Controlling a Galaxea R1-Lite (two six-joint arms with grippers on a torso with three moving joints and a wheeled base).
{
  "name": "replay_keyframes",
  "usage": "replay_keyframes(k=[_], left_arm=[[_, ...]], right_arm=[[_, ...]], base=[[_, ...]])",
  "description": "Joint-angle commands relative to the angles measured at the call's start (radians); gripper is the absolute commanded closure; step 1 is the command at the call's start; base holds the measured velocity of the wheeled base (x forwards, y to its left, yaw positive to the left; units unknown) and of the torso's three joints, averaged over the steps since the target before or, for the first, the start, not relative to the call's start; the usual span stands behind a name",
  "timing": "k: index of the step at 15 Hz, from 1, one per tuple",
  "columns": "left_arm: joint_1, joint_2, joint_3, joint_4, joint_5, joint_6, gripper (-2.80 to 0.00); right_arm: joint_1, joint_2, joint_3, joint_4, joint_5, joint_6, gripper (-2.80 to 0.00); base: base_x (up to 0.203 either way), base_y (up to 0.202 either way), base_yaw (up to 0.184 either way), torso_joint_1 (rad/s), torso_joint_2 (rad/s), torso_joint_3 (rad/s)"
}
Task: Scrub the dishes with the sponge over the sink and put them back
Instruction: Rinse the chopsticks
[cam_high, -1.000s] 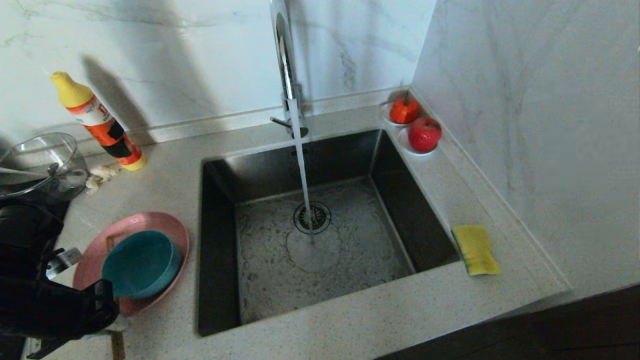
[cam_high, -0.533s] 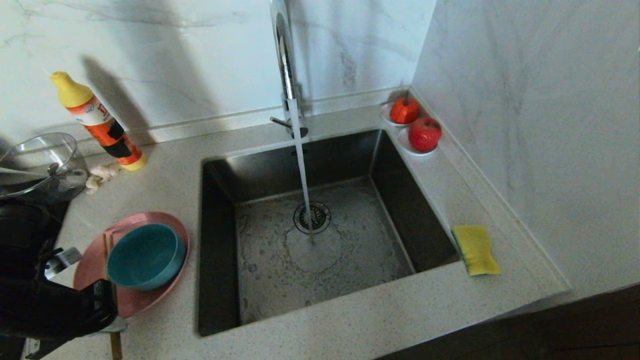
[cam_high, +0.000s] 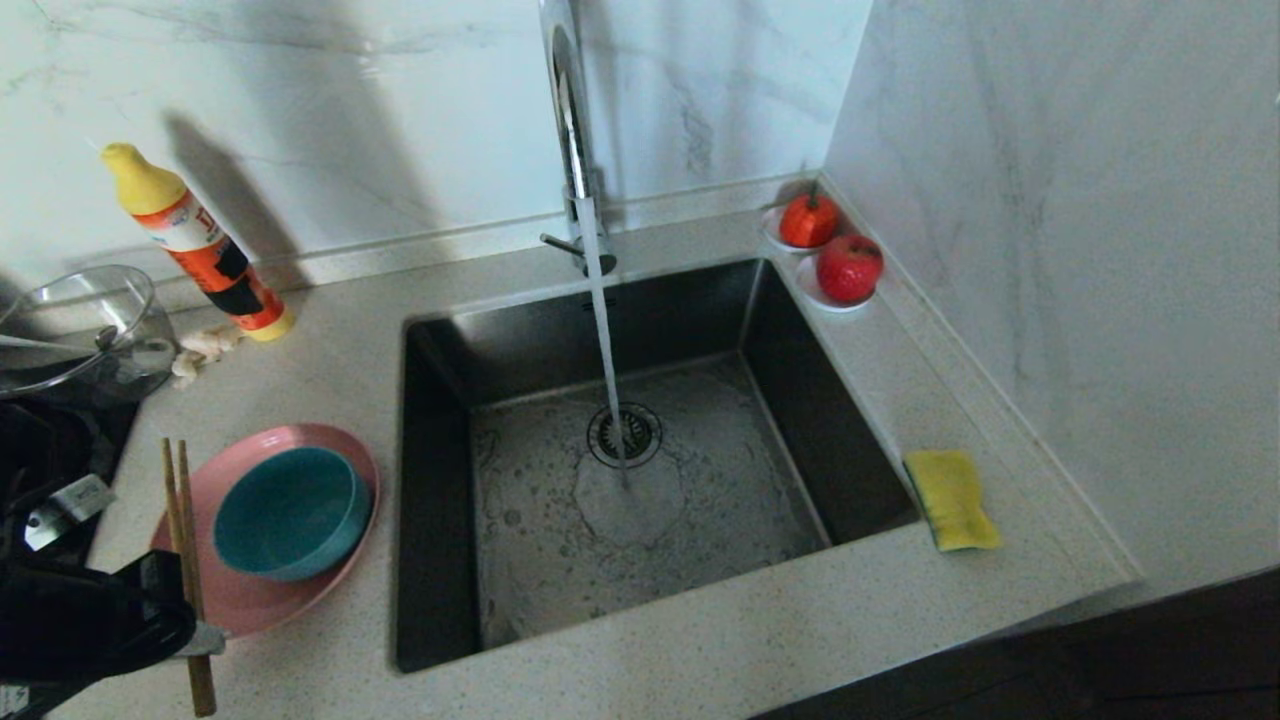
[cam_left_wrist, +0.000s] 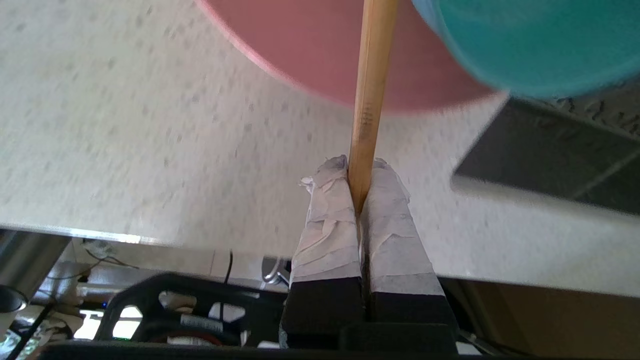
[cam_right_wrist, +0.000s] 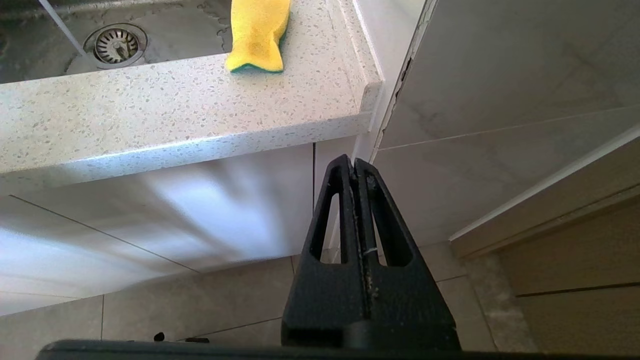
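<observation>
My left gripper (cam_high: 203, 640) hovers at the counter's front left, shut on the near end of the wooden chopsticks (cam_high: 183, 540). In the left wrist view the taped fingertips (cam_left_wrist: 327, 190) pinch the chopsticks (cam_left_wrist: 367, 100), which point out over the pink plate (cam_left_wrist: 310, 60) beside the teal bowl (cam_left_wrist: 525, 45). The bowl (cam_high: 290, 512) sits level on the plate (cam_high: 300, 595), left of the sink (cam_high: 440, 500). The yellow sponge (cam_high: 952, 497) lies on the counter right of the sink. My right gripper (cam_right_wrist: 354, 162) is parked shut and empty below the counter's front edge, under the sponge (cam_right_wrist: 257, 32).
Water runs from the chrome tap (cam_high: 570, 130) onto the drain strainer (cam_high: 625, 433). A clear glass bowl (cam_high: 85, 325) and an orange bottle (cam_high: 200, 245) stand at the back left. Two white saucers with red fruit (cam_high: 848, 268) sit at the back right corner by the wall.
My left gripper has risen a little with the chopsticks, pulling them out from beside the bowl. The bowl, tilted a second ago, has settled flat on the plate.
</observation>
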Motion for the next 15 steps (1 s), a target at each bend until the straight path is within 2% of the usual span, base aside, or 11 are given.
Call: replay_keyframes(k=[1,7,11,13,15], left_arm=[[0.003,-0.079,-0.010,0.042,-0.001,-0.002,0.00],[0.013,-0.234,-0.076,0.125,-0.001,-0.005,0.00],[0.010,-0.332,-0.203,0.129,-0.012,-0.064,0.00],[-0.008,-0.336,-0.281,0.126,-0.053,-0.056,0.00],[-0.028,-0.298,-0.385,0.132,-0.151,-0.040,0.00]], right_arm=[[0.001,0.001,0.000,-0.001,0.000,0.001,0.00],[0.001,0.001,0.000,0.000,0.000,-0.001,0.00],[0.000,0.001,0.000,0.000,0.000,0.001,0.00],[0.000,0.001,0.000,-0.001,0.000,0.001,0.00],[0.001,0.001,0.000,-0.001,0.000,0.000,0.00]], base=[[0.000,0.000,0.000,0.000,0.00,0.000],[0.000,0.000,0.000,0.000,0.00,0.000],[0.000,0.000,0.000,0.000,0.00,0.000],[0.000,0.000,0.000,0.000,0.00,0.000],[0.000,0.000,0.000,0.000,0.00,0.000]])
